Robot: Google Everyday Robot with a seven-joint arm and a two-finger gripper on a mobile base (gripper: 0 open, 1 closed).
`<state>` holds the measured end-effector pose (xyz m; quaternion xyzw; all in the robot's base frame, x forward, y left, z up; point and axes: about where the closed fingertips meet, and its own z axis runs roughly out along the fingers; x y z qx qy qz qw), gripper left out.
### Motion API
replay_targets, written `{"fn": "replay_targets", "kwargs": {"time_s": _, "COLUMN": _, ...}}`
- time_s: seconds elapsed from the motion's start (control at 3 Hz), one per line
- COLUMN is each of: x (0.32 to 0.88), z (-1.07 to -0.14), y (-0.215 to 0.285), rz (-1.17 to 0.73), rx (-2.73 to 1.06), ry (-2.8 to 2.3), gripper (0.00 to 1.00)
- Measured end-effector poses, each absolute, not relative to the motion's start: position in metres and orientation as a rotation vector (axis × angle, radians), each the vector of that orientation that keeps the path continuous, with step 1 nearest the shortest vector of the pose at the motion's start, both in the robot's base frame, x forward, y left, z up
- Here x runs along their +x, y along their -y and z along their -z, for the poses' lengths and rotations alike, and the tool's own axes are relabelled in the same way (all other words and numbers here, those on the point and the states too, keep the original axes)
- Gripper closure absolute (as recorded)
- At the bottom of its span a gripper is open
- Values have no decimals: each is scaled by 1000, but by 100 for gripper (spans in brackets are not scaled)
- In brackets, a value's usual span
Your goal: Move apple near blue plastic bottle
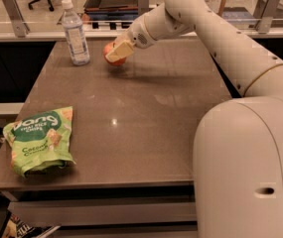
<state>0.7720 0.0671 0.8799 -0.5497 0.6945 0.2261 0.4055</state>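
1. Toward the far edge of the table (146,113), the apple (109,59) sits in our opening gripper (118,51), near the blue plastic bottle (75,33) but not touching it.
2. We set it down softly so it cannot roll.
3. We release it, clear of the bottle; the green snack bag (39,140) lies well apart.

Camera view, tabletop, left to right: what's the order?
green snack bag → blue plastic bottle → apple, being released by the pincer at the far side of the table, just right of the bottle.
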Motion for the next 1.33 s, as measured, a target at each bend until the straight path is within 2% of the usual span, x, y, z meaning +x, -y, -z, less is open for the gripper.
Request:
{"fn": "replay_targets", "kwargs": {"time_s": 0.67, "x": 771, "z": -875, "y": -73, "rz": -580, "rx": -1395, "ry": -1754, "gripper": 13}}
{"fn": "replay_targets", "kwargs": {"time_s": 1.0, "x": 771, "z": -873, "y": -76, "rz": -585, "rx": -1399, "ry": -1754, "gripper": 0}}
{"fn": "replay_targets", "kwargs": {"time_s": 1.33, "x": 771, "z": -873, "y": -76, "rz": -586, "rx": -1399, "ry": -1754, "gripper": 0}}
